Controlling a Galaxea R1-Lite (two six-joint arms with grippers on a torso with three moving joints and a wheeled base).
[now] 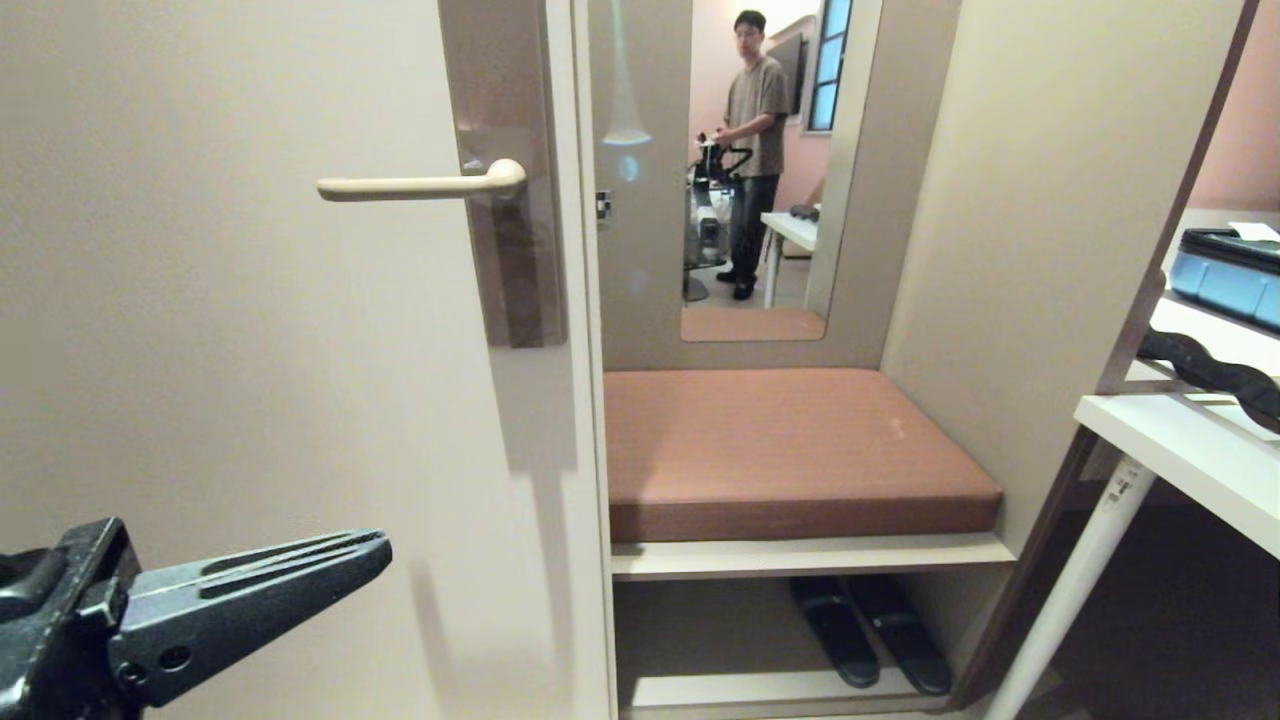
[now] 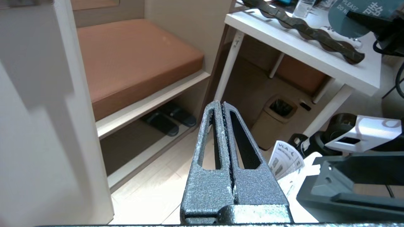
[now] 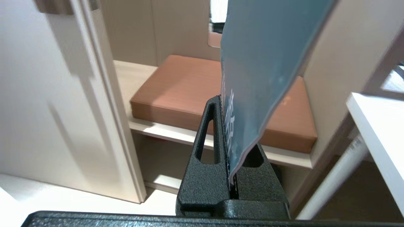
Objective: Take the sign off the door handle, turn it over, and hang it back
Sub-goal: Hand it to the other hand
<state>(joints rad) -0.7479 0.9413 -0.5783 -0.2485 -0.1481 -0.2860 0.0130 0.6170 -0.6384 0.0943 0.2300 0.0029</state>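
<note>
The door handle [image 1: 420, 186] is a cream lever on a brownish plate [image 1: 520, 280], and nothing hangs on it. My right gripper [image 3: 222, 99] is shut on one edge of the sign [image 3: 262, 63], whose blue face with white lettering rises from the jaws. That arm is outside the head view. The left wrist view catches the sign [image 2: 347, 14] above the white table, blue side showing "PLEASE DO N". My left gripper [image 1: 385, 548] is low at the left, well below the handle, in front of the door. Its fingers [image 2: 208, 132] are pressed together with nothing between them.
Right of the door edge is a recess with a brown cushioned bench [image 1: 790, 450] and black slippers [image 1: 865, 630] underneath. A mirror [image 1: 755, 320] behind shows a person. A white table [image 1: 1190, 450] stands at the right, with a beige bin [image 2: 279, 110] under it.
</note>
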